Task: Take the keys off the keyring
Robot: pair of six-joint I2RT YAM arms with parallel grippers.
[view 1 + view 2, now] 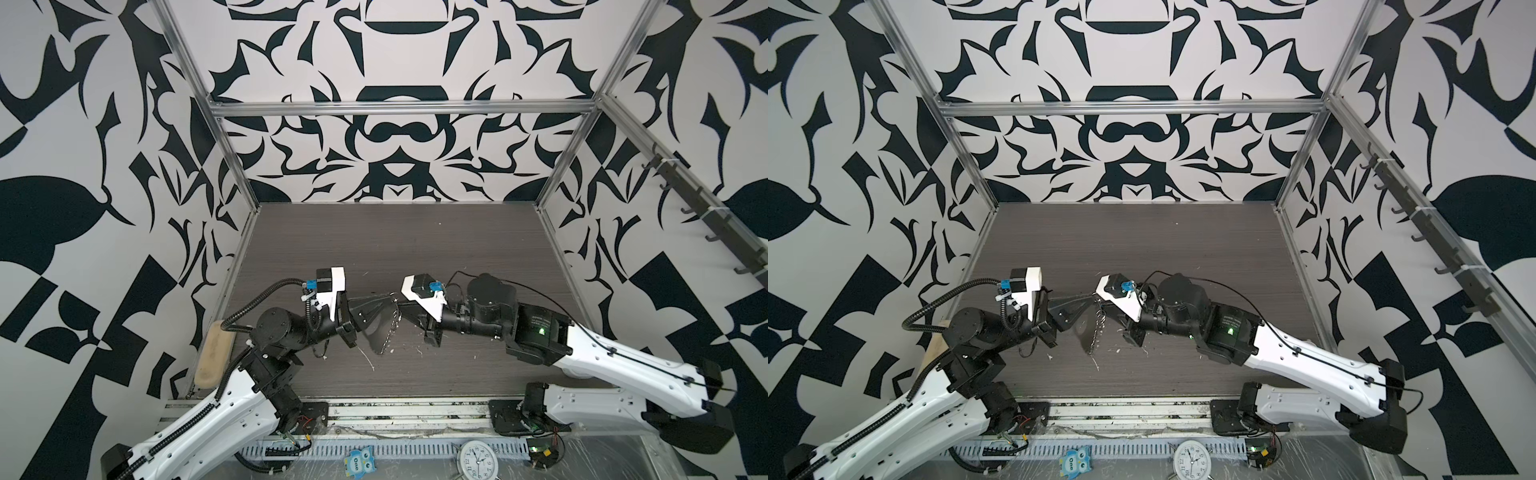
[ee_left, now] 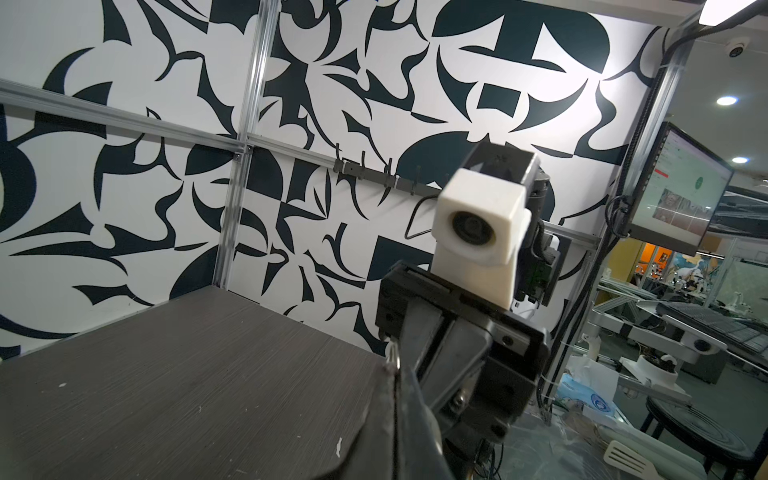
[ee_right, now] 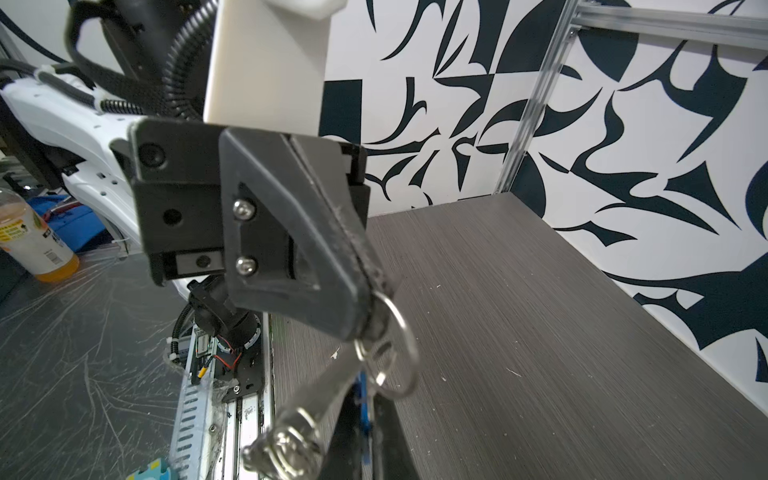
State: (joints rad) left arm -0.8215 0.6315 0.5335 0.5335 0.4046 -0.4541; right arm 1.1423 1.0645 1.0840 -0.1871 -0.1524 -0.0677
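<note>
Front edge: round white clock [image 1: 477, 459] and blue owl toy [image 1: 358, 461]. Further in, two black grippers meet tip to tip over the wood-grain table [image 1: 415, 249]. Left gripper [image 1: 388, 300] jaws are clamped on the keyring [image 3: 320, 395] by a wire ring at its end. The flat shiny plate hangs below, its small rings [image 3: 286, 446] blurred. Right gripper [image 1: 405, 308] jaws are together, with the blue key [image 3: 363, 401] sandwiched between them, only a thin edge showing. From above the plate reads dark.

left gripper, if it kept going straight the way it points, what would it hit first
Most likely the right gripper: its shut black fingers face the left gripper tip to tip, nearly touching, above the hanging flat silver metal keyring. Exact gap unclear.
</note>
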